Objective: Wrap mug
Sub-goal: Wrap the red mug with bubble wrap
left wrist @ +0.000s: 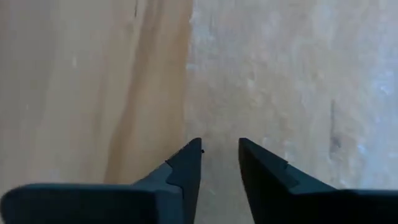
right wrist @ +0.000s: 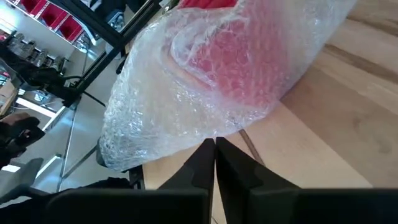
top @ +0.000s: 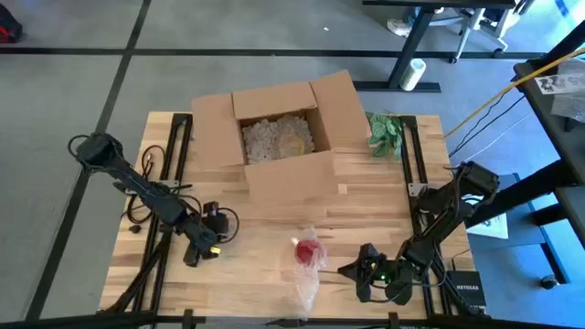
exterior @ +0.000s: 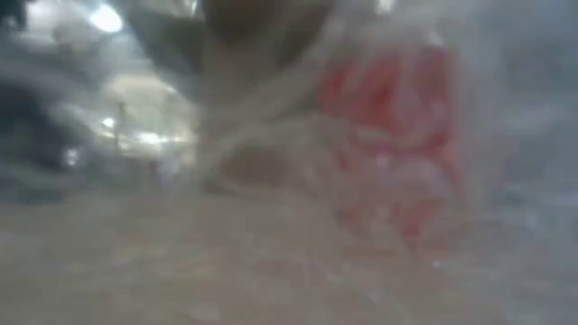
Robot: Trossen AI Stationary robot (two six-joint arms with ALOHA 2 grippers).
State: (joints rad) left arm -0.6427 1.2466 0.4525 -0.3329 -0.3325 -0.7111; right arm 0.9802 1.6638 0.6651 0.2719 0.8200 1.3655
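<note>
Mug: your red mug [top: 309, 249] lies on the tabletop [top: 265, 274] near its front edge, bundled in clear bubble wrap [top: 307, 279] that trails toward that edge; the right wrist view shows the red through the wrap [right wrist: 205, 81].
Right pincer: your right pincer [top: 349, 270] sits low just beside the bundle on its right; its fingers [right wrist: 200, 163] are pressed together with nothing between them, tips just short of the wrap.
Left pincer: your left pincer [top: 194, 258] hangs over bare wood, well apart from the mug, fingers [left wrist: 186, 171] slightly parted and empty.
Box: an open cardboard box [top: 279, 137] with filler stands behind the mug.
Low view: only blurred wrap and red fill it.
</note>
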